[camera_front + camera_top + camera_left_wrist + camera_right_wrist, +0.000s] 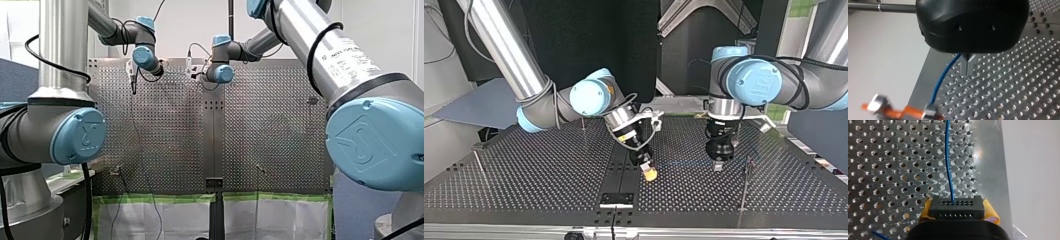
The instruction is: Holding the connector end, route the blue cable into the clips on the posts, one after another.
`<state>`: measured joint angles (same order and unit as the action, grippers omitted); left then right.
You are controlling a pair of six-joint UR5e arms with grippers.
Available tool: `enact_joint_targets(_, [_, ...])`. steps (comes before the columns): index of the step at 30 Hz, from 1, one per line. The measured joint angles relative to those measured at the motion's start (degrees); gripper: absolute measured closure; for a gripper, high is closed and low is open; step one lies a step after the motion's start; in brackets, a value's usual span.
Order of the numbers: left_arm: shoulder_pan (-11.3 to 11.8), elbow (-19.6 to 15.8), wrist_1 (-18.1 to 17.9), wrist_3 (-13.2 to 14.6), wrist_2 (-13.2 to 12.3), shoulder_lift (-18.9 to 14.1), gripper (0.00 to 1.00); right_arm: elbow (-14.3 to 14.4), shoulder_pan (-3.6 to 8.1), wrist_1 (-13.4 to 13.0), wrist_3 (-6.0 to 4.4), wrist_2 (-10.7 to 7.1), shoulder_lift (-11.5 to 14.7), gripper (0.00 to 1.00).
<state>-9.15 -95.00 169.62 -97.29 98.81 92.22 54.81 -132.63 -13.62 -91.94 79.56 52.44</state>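
Going across the top view: my right end effector [650, 172] sits low over the table [549, 175], yellow pads clamped on the black connector [956, 208], I'd guess so that end can't twist. The blue cable [948, 165] runs from it to my left end effector [718, 164], pinched narrow on the cable, probably for a straight span. A post [746, 167] stands just beside it, likely the 1st target.

Colour-wise it's a bright blue cable [948, 170] going into a black connector [957, 208] dotted with two rows of tiny holes, yellow pads [991, 212], a shiny silver table [885, 170] peppered with holes, my left gripper [967, 73] black with bare-metal fingers [964, 67], and grey arms [55, 50] with light-blue caps [80, 135].
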Motion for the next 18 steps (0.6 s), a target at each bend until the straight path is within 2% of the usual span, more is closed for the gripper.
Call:
enact_joint_targets(5, [-1.2, 0.0, 0.8, 0.3, 1.0, 1.3, 1.00, 1.3, 0.45, 1.1, 0.47, 0.05, 0.0, 1.00])
enact_joint_targets(11, [-2.1, 0.0, 1.5, 1.0, 1.6, 2.5, 1.00, 4.7, 1.14, 1.1, 1.29, 0.38, -0.1, 1.00])
enact_joint_targets(18, [-5.7, 0.0, 1.2, 1.7, 5.0, 6.1, 1.00, 8.8, 2.00, 0.5, 2.60, 1.01, -0.1, 1.00])
